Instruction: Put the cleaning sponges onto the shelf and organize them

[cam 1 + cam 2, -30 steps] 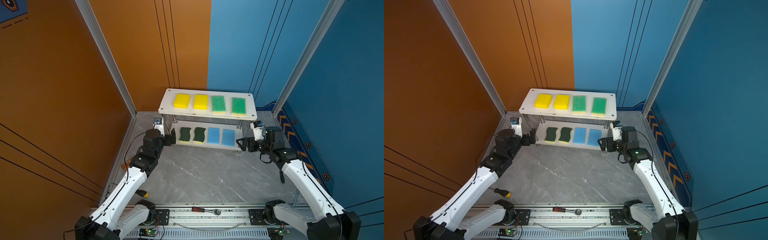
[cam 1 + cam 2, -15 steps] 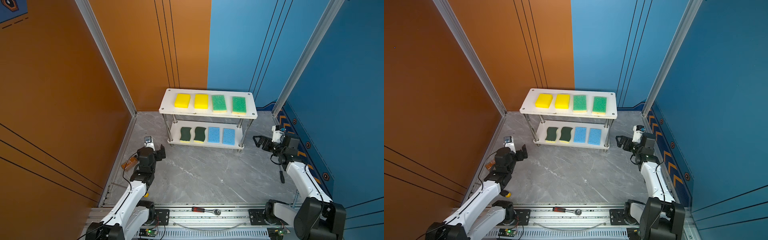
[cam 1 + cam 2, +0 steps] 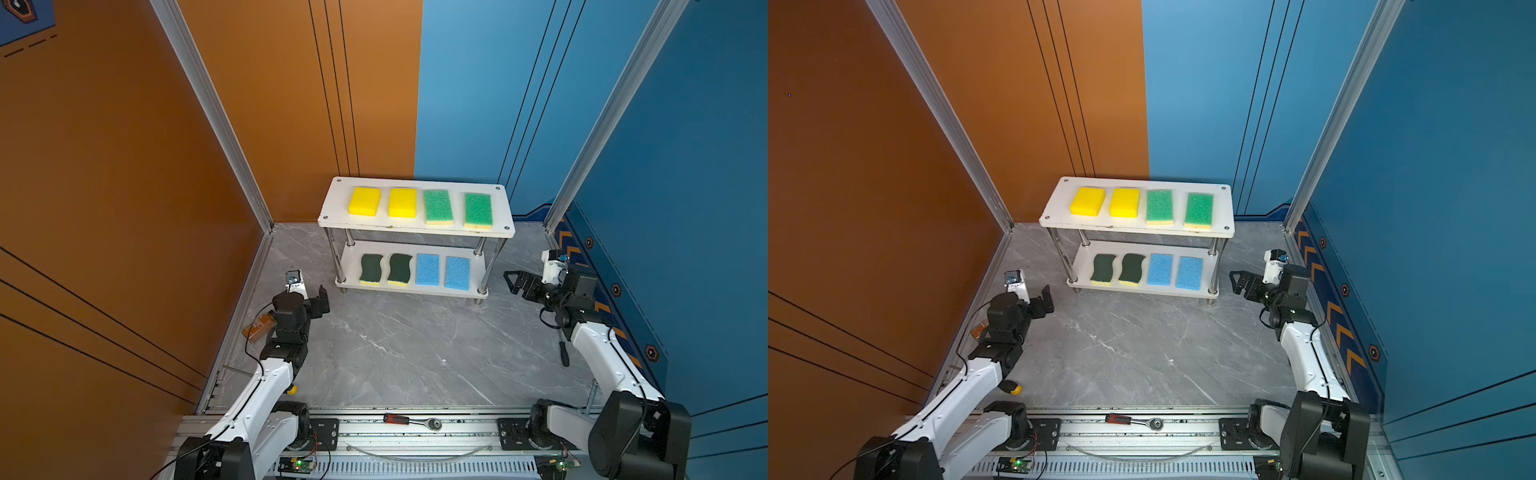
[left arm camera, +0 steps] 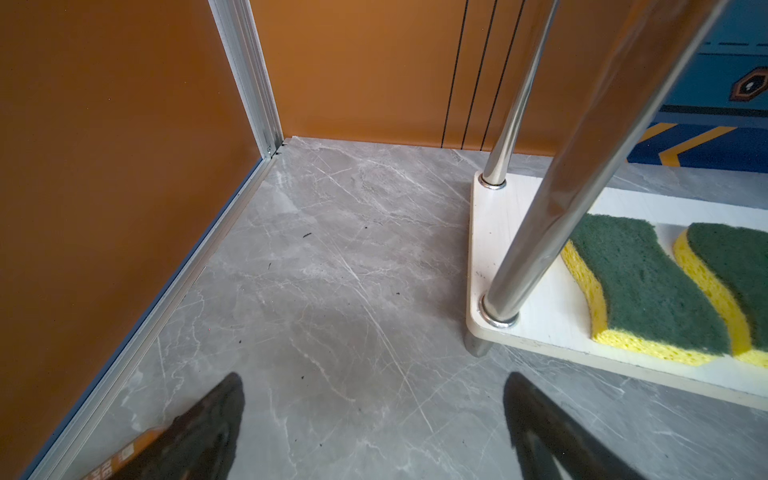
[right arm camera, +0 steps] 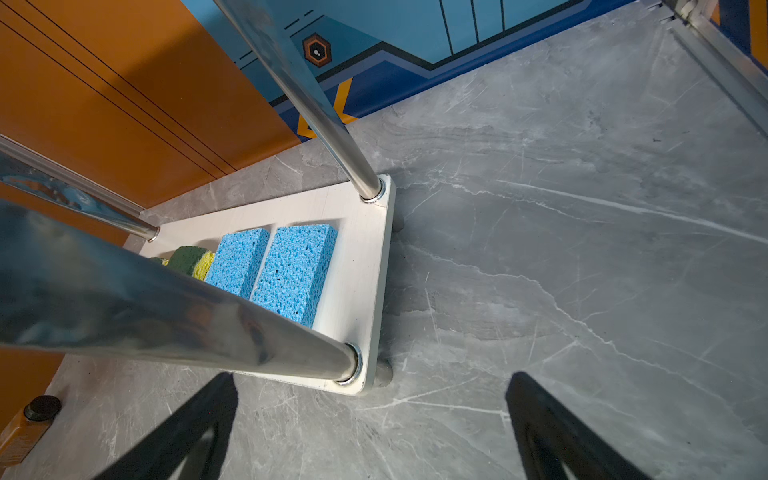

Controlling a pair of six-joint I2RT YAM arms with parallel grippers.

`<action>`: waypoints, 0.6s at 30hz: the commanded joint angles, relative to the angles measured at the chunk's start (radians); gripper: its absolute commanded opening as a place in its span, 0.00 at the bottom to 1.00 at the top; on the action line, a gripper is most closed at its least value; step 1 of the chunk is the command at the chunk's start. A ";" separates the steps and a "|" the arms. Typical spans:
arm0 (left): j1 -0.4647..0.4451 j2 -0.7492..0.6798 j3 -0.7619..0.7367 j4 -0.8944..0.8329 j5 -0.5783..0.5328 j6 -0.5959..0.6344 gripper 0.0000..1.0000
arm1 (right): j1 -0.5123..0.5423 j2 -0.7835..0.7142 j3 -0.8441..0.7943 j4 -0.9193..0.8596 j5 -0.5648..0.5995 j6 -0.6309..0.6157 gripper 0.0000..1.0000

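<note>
Now that both arms have backed away from the ends of the shelf (image 3: 415,227), the left hand (image 3: 318,297) and right hand (image 3: 515,282) hang released, jaws wide, holding nothing, low over the desk (image 3: 395,345) on either side. All eight cleaning sponges (image 3: 402,202) sit on it: yellow pair (image 3: 364,201) and light-green pair (image 3: 438,206) up top, dark-green pair (image 3: 371,268) and blue pair (image 3: 427,269) below, lined up by colour. No sponge left on the desk, so I'd say it's basically done.

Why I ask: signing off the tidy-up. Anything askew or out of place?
The shelf is tidy, in matched pairs; only the leftmost yellow sponge looks slightly turned. Off the shelf, a small brown bottle lies on its side at the foot of the orange wall.
</note>
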 commanded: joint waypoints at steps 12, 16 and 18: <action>0.051 0.106 -0.055 0.171 0.082 0.015 0.98 | 0.009 0.044 -0.027 0.031 0.016 -0.018 1.00; 0.060 0.151 -0.068 0.220 0.091 0.020 0.98 | 0.010 0.055 -0.042 0.046 0.033 -0.028 1.00; 0.063 0.174 -0.072 0.247 0.092 0.024 0.98 | 0.011 0.061 -0.047 0.051 0.042 -0.034 1.00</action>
